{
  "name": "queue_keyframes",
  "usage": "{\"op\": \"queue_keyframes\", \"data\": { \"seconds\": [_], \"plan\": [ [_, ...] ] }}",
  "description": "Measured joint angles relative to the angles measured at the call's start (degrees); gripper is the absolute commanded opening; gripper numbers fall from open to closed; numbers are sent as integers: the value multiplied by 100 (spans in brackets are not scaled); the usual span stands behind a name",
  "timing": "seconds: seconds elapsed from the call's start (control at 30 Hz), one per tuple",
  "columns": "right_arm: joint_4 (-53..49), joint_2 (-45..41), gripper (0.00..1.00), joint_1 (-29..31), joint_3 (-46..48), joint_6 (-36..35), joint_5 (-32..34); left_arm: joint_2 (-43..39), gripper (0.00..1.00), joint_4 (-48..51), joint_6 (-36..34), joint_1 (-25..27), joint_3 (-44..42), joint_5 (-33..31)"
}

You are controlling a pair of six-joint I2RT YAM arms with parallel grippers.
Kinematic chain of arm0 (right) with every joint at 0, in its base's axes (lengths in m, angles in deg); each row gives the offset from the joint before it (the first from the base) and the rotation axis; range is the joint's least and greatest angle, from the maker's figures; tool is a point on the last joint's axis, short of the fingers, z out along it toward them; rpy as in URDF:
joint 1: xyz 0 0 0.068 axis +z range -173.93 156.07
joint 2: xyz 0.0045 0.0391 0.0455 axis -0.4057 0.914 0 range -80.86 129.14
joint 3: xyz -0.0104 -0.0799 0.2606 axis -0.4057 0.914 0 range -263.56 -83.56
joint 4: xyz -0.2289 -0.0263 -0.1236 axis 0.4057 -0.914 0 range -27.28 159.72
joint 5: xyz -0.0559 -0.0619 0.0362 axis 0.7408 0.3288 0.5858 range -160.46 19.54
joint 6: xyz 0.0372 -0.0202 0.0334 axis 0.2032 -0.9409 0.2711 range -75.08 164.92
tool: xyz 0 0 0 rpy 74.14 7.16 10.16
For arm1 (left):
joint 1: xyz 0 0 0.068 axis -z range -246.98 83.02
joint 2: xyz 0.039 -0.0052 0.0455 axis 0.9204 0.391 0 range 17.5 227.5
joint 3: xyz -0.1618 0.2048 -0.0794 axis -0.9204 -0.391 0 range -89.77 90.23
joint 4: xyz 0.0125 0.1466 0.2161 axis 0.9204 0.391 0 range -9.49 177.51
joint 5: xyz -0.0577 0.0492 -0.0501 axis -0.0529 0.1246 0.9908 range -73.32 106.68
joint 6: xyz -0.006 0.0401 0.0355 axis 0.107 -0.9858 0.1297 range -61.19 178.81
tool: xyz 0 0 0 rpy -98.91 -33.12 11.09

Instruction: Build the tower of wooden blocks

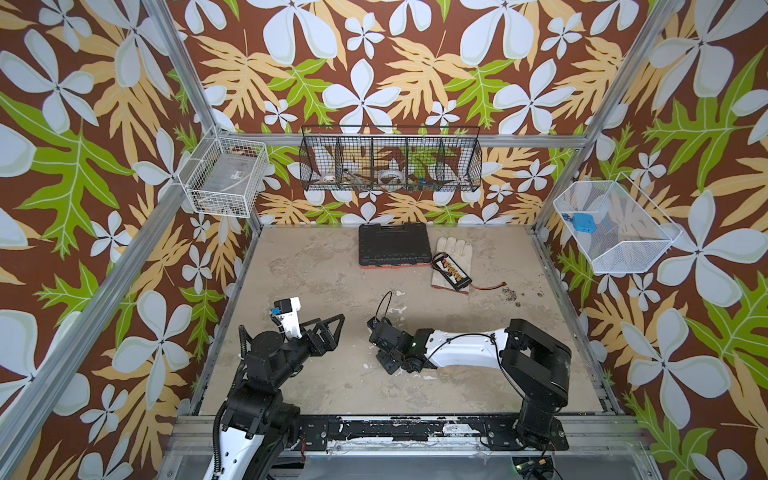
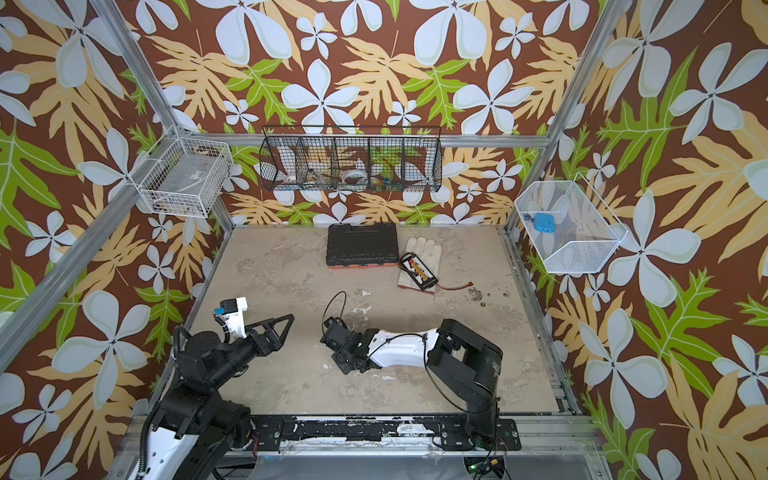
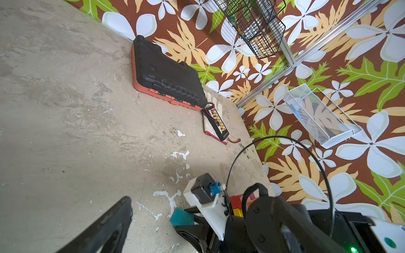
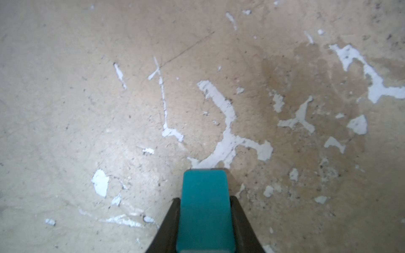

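Battery pack [image 2: 419,270] atop pale glove [image 2: 424,246], beside black case [image 2: 359,247].

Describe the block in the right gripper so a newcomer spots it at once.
On the table, follow the right arm to its tip, near the middle. The right gripper clamps a block there. It alone is teal; nearby blocks are red and yellow.

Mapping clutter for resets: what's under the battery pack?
A pale work glove: its far end and red-edged cuff stick out past the battery pack. Its middle is covered, so whatever else lies beneath cannot be seen.
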Motion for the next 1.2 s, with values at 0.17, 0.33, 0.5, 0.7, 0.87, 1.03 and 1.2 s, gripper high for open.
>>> {"op": "queue_keyframes", "data": {
  "seconds": [0.17, 0.33, 0.5, 0.7, 0.87, 1.03, 1.2],
  "plan": [
    [94, 24, 49, 229, 61, -20, 205, 0, 100, 39, 2, 0, -15, -98],
    [181, -11, 54, 234, 144, 15, 299, -15, 100, 57, 4, 0, -31, -122],
    [92, -44, 50, 234, 142, 28, 317, -33, 100, 70, 9, 0, -42, -125],
    [-208, -223, 55, 236, 144, 28, 212, -44, 100, 72, 4, 0, -50, -142],
    [-181, -743, 62, 273, 348, 28, 175, 262, 100, 212, -203, 0, 376, -271],
    [-131, -769, 59, 275, 599, 92, 181, 717, 100, 302, -485, 0, 1196, -162],
    [-79, -697, 60, 275, 822, 173, 216, 1246, 100, 365, -501, 0, 1788, 273]
  ]
}}
